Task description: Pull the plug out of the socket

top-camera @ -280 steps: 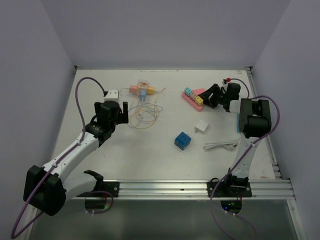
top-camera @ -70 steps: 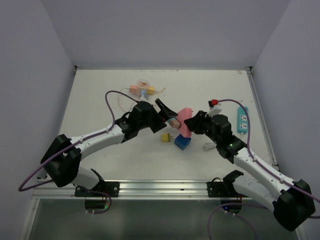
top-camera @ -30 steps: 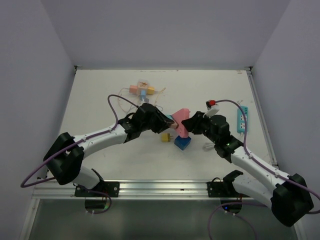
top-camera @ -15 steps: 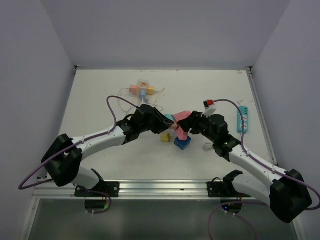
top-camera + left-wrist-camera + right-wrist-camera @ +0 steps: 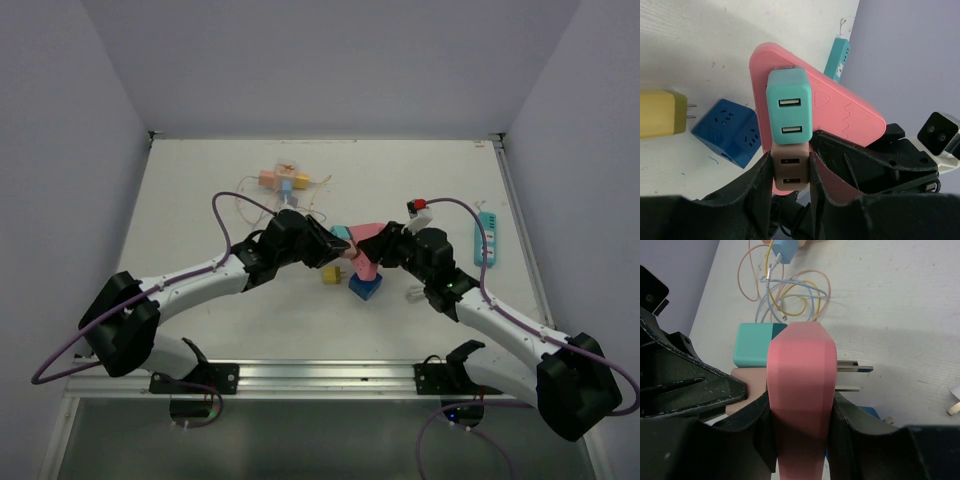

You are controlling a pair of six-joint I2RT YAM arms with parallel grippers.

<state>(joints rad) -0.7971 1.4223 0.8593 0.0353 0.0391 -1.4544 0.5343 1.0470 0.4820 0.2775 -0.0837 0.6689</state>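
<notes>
Top view, arms: the left pincer and the right pincer meet nose to nose over the middle of the worktop. The pink socket strip is held up between them.
Top view, nearer arm: both are at the strip, the left arm reaching in from the left and the right arm from the right.
Left wrist view, plug: the tan plug sits on the strip's broad face. It touches a teal plug seated next to it.
Left wrist view, left pincer: it is pinching the tan plug by its two side walls, and the plug's USB face looks back at the camera.
Left wrist view, axis: the two plugs line up along the strip's length, and their prongs run into the face, away from this wrist.
Right wrist view, right pincer: it is clamped on the pink strip, which is seen edge-on between the fingers.
Right wrist view, direction: both plugs stick out of the strip's left side, towards the left pincer.
Judgement, pull: the pull should probably go straight back along the left pincer's own reach, square to the strip's face, while the right pincer holds firm. The touching teal plug may drag.
</notes>
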